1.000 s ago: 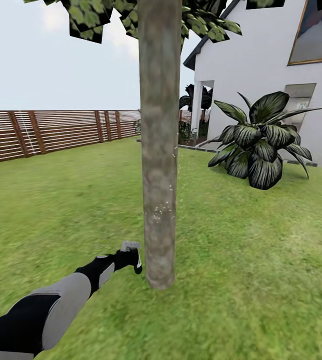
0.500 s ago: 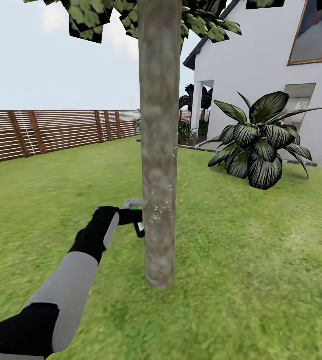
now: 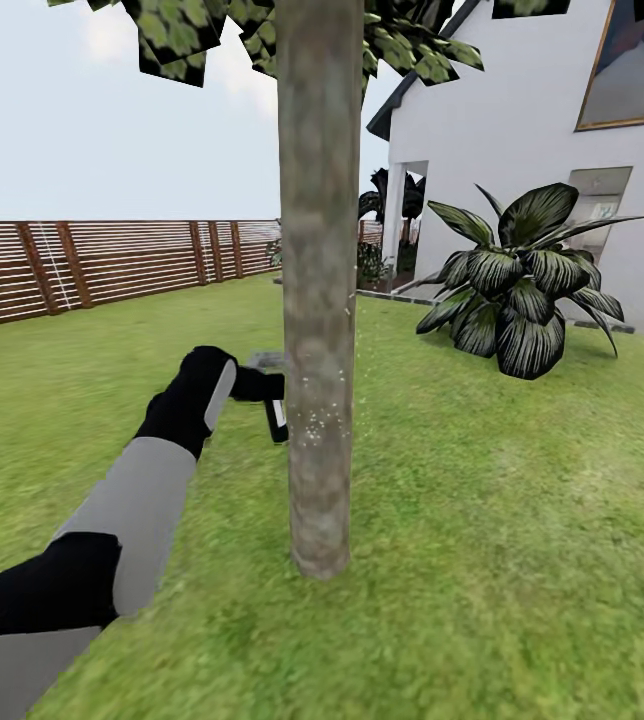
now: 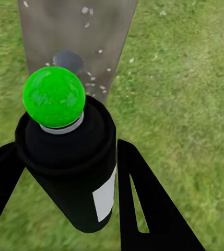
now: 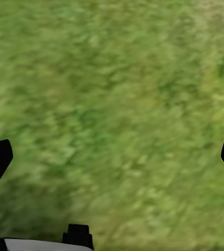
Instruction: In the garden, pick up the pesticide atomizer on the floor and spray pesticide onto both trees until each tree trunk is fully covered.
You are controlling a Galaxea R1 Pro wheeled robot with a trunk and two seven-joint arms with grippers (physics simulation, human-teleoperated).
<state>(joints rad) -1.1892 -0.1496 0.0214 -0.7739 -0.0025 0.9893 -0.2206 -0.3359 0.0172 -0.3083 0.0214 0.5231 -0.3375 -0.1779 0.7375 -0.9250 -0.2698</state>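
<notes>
Spreading across the garden, the lawn [image 3: 522,520] carries the white house [image 3: 522,110] and slat fence [image 3: 92,265]; at its centre stands the tree trunk [image 3: 319,300], mottled and flecked with white pesticide [image 3: 314,425]. Just beside the bark, the left hand [image 3: 262,385] grasps the pesticide atomizer [image 4: 72,167], label outward. Over bare grass, the right hand [image 5: 112,157] hangs with fingers spread wide, released

left arm [image 3: 132,500] raised further up beside the tree trunk [image 3: 319,300], left pincer [image 3: 262,385] with the pesticide atomizer [image 3: 276,418] now higher against the bark than half a second ago, white pesticide [image 3: 314,425] specks now level with the bottle
</notes>
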